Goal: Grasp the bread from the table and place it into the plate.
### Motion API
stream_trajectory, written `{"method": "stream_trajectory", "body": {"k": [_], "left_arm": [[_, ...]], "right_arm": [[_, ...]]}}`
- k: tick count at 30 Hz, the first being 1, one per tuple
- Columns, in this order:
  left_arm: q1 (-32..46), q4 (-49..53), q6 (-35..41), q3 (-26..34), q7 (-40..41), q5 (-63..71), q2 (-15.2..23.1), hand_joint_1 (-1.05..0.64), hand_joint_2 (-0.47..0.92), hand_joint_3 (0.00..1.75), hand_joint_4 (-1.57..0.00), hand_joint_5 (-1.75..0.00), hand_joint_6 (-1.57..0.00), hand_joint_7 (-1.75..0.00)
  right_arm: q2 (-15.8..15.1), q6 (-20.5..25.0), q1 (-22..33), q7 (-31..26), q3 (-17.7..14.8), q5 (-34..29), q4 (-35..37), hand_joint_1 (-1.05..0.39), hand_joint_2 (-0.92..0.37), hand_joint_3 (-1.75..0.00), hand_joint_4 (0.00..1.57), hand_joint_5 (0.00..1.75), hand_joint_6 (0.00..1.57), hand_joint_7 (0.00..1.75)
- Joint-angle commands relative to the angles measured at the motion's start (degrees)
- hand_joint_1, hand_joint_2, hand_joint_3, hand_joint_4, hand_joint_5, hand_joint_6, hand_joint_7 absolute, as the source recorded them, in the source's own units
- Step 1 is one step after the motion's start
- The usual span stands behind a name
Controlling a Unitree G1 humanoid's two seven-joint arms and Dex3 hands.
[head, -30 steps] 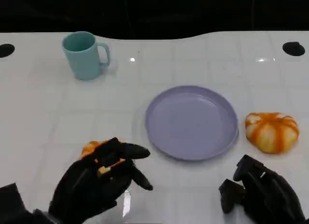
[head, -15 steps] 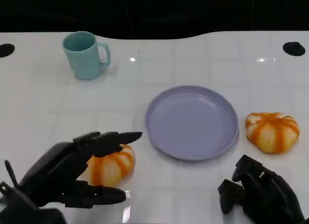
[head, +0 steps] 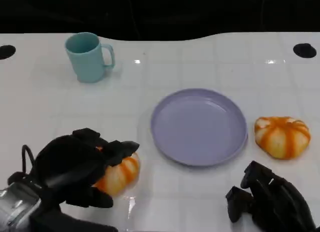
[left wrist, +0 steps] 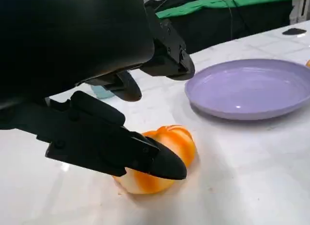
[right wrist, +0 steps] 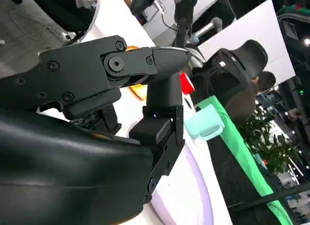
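- Left robot hand [head: 82, 164] has come down over the near bread [head: 119, 173] since half a second ago; back then the fingers were stretched flat above it, now they are spread wider beside it, not yet closed round it.
- Left wrist view: one finger reaches across in front of the bread [left wrist: 162, 157], a second finger arches over the top. Bread sits on the worktop [head: 210, 62], not lifted.
- The grip is not closed yet. Contact unconfirmed, no squeeze yet.
- Meaning: still approaching, grasp not yet begun. Lift and carry to the plate are left.
- Plate [head: 199, 126] is lavender, nothing on it, just right of the bread, apart from it. Short move rightward needed.
- Second bread [head: 281, 136] lies beside the plate's right edge, untouched.
- Right robot hand [head: 267, 202] rests at lower right near the worktop edge, fingers curled in, holding nothing; same place as a second ago.
- Teal mug [head: 88, 57] far left, well apart from the action, unchanged.
- Risk: bread is soft and rounded, could squash or slip if the curl is uneven.
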Motion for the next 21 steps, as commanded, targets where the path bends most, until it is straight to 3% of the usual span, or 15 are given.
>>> {"method": "stream_trajectory", "body": {"k": [1,18,21], "left_arm": [[-2.7,3.5,4.0,-3.2,0.3,3.0,1.2,-0.64,0.89,0.01,-0.43,-0.31,-0.4,0.0],[-11.3,20.6,9.7,-12.7,2.5,2.4,1.0,-0.62,0.92,0.01,-0.44,-0.2,-0.38,0.0],[-12.7,23.8,9.7,-14.1,3.0,1.4,1.0,-0.54,0.92,0.0,-0.45,-0.2,-0.39,0.0]], "right_arm": [[-0.5,0.2,0.8,-0.6,0.0,0.4,-1.5,-0.55,-0.92,-0.21,0.77,1.66,0.68,1.4],[-0.6,-0.1,1.5,-0.6,0.5,0.8,-2.8,-0.56,-0.92,-0.24,0.77,1.68,0.68,1.4],[-0.6,-0.4,1.5,-0.4,0.5,0.8,-2.6,-0.55,-0.92,-0.24,0.77,1.68,0.68,1.41]]}}
